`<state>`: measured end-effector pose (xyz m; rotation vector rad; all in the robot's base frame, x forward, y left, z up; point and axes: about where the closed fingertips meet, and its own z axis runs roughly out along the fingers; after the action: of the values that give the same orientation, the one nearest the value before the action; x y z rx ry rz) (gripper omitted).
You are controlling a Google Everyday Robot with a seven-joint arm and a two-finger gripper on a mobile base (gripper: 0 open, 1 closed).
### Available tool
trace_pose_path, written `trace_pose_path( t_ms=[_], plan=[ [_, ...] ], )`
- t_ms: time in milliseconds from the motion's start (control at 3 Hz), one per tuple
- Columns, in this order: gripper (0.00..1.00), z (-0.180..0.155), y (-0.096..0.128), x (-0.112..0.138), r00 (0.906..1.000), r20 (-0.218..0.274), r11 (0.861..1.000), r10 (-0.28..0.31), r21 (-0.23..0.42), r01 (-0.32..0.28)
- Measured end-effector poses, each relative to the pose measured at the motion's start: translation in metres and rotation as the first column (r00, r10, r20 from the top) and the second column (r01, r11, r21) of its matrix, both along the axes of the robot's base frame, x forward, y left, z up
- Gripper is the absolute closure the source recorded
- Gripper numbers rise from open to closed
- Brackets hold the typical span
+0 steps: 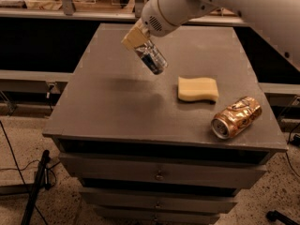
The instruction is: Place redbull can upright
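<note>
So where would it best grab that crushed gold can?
Probably around its mid-body, from above: the crushed gold can lies on its side on the table, rounded flanks exposed. The gripper, raised above the table, holds the redbull can.

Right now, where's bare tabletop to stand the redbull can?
The gripper holds the redbull can tilted above the table, left of centre. Free: the whole left half, from the left edge to the sponge, and the back strip behind the sponge. Crowded: the front right, where the sponge and the crushed can lie close together.
</note>
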<state>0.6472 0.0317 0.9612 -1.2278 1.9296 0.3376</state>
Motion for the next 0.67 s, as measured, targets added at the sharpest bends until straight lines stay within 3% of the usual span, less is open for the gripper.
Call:
trace_pose_path(
  t_ms=[333, 667],
  plan=[
    [1.00, 0.028, -0.004, 0.005, 0.9948, 0.052, 0.981, 0.088, 0.167, -0.095],
    [1.00, 0.052, -0.005, 0.006, 0.9785, 0.107, 0.918, 0.177, 0.341, -0.203]
  ],
)
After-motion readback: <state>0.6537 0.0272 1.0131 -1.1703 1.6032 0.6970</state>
